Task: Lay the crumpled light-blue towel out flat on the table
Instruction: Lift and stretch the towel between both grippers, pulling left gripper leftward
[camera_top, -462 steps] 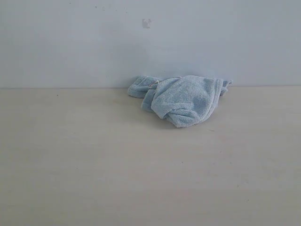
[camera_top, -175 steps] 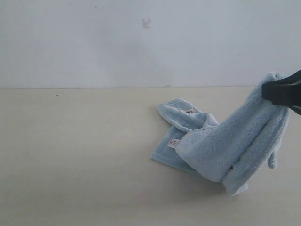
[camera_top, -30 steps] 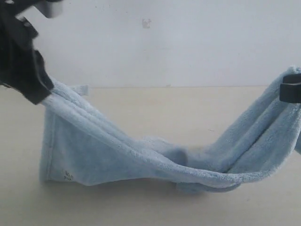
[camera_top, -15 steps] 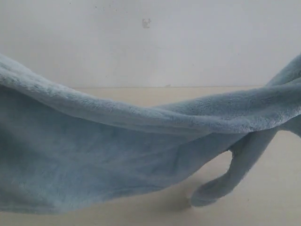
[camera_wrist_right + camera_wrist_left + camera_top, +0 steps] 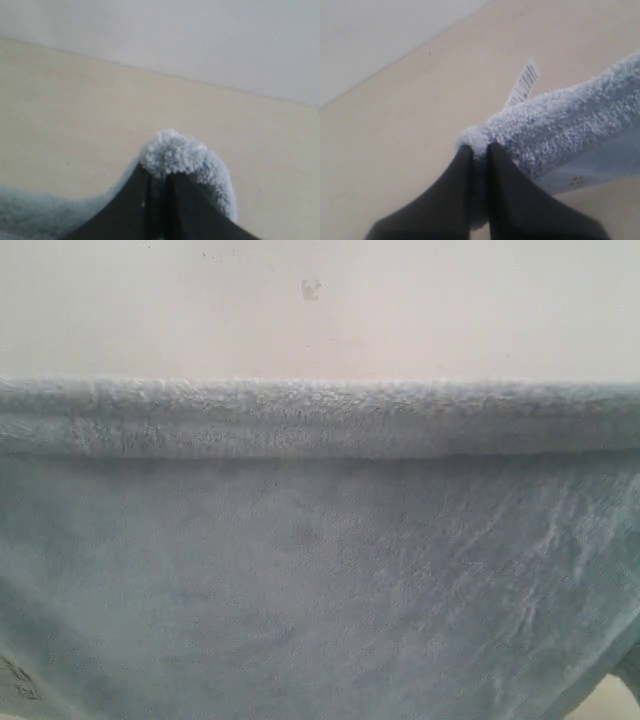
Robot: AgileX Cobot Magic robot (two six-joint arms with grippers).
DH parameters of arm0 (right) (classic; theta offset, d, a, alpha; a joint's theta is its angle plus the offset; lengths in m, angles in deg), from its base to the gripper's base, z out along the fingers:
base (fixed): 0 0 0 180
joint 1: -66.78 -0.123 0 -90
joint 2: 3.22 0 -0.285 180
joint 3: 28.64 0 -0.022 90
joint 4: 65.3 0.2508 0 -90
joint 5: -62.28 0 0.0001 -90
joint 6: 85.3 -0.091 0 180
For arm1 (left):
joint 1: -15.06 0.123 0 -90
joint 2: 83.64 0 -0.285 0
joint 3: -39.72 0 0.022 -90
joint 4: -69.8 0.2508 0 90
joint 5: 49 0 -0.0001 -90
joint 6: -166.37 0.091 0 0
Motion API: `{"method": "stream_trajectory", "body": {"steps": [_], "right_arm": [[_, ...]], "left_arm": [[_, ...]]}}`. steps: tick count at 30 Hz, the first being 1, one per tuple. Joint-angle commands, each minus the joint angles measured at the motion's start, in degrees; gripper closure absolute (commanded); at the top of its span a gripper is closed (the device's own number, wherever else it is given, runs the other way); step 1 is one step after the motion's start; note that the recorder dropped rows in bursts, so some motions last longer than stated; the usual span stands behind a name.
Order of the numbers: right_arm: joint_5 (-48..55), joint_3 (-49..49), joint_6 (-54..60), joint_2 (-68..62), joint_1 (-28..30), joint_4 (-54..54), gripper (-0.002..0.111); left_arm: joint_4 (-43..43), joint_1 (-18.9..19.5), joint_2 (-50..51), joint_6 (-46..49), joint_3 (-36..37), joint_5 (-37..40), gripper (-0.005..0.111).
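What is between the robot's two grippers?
The towel: the left gripper and right gripper each pinch an end in their wrist views, and the exterior view shows its upper edge stretched straight across.

The towel (image 5: 320, 570), a crumpled heap at the far bench (image 5: 75, 100) edge fifteen seconds ago, sagging one second ago, now hangs taut with its top edge level, screening the bench in the exterior view. The left gripper (image 5: 479, 150) and right gripper (image 5: 159, 176) have left that view.
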Motion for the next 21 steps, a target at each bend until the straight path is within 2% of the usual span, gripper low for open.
{"method": "stream_trajectory", "body": {"steps": [1,4,13,21], "right_arm": [[-0.25,-0.39,-0.75,-6.84,-0.06,-1.47,0.104],[-0.91,-0.39,-0.75,-6.47,-0.06,-0.75,0.104],[2.39,-0.39,-0.51,3.40,-0.06,1.11,0.104],[8.63,-0.39,-0.37,11.17,-0.06,3.23,0.104]], "left_arm": [[2.33,0.11,0.86,-4.34,7.68,-1.71,0.103],[-1.18,0.11,-0.17,-4.57,10.41,-3.20,0.103],[-4.20,0.11,-9.94,-6.10,10.28,-3.54,0.103],[-8.29,0.11,-20.04,-6.90,10.28,-0.17,0.103]]}}
